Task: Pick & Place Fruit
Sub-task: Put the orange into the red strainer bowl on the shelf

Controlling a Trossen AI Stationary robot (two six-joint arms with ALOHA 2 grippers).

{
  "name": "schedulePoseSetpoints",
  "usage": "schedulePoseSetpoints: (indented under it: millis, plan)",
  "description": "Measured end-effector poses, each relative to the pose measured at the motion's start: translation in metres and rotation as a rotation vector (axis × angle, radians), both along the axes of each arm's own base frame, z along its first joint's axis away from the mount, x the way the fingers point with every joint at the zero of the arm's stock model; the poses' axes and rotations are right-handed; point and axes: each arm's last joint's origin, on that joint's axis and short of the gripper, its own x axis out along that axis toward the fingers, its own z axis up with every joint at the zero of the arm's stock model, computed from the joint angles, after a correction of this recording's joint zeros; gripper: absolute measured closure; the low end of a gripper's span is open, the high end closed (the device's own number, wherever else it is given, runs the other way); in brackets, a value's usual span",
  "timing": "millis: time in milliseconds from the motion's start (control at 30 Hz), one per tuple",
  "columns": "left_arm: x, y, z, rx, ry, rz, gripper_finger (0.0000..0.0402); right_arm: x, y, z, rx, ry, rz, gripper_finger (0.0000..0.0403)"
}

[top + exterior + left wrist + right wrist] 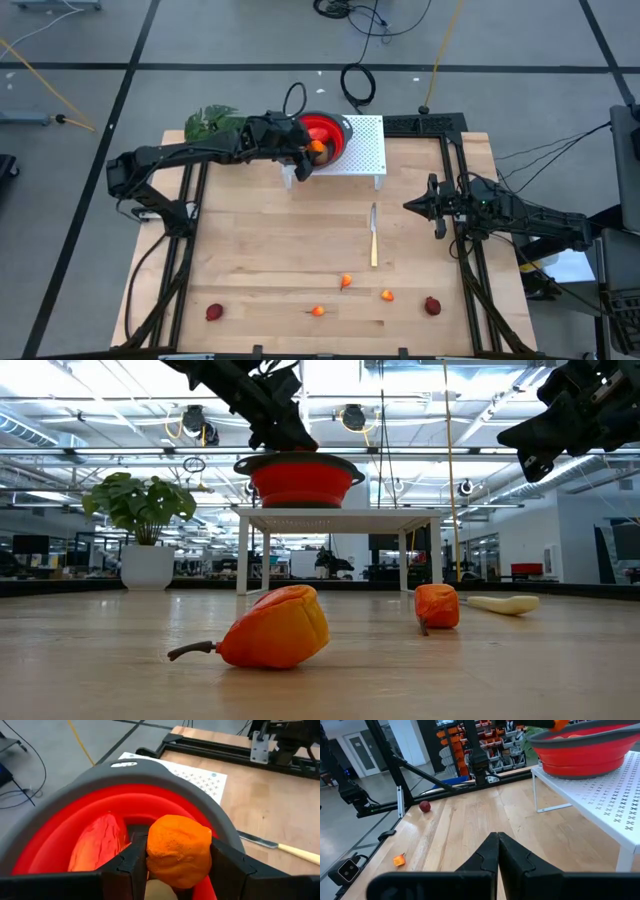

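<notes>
The bowl [328, 135] sits on the rack [365, 148] at the counter's [260, 240] far edge; the knife [374, 235] lies mid-counter; five fruits [346, 281] lie along the near edge.

A robotics lab or industrial workspace: grey taped concrete floor [200, 40] strewn with black cables [357, 85], exposed ceiling trusses with lights [100, 440], orange-stocked storage racks [452, 740].
</notes>
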Motion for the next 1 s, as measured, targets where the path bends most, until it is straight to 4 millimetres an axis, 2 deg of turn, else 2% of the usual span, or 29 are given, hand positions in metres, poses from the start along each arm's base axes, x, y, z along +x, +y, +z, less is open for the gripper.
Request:
schedulePoseSetpoints:
  millis: [533, 1000]
  plan:
    - [-0.0023, -0.0014, -0.0089, -0.002, 0.094, 0.019, 0.0236, 0.0000, 0.0000, 0.0000, 0.000, 0.000, 0.000, 0.0403]
    - [-0.0008, -0.0009, -0.0073, 0.002, 0.071, 0.020, 0.0236, 0.0000, 0.0000, -0.0002, -0.022, 0.002, 0.002, 0.0403]
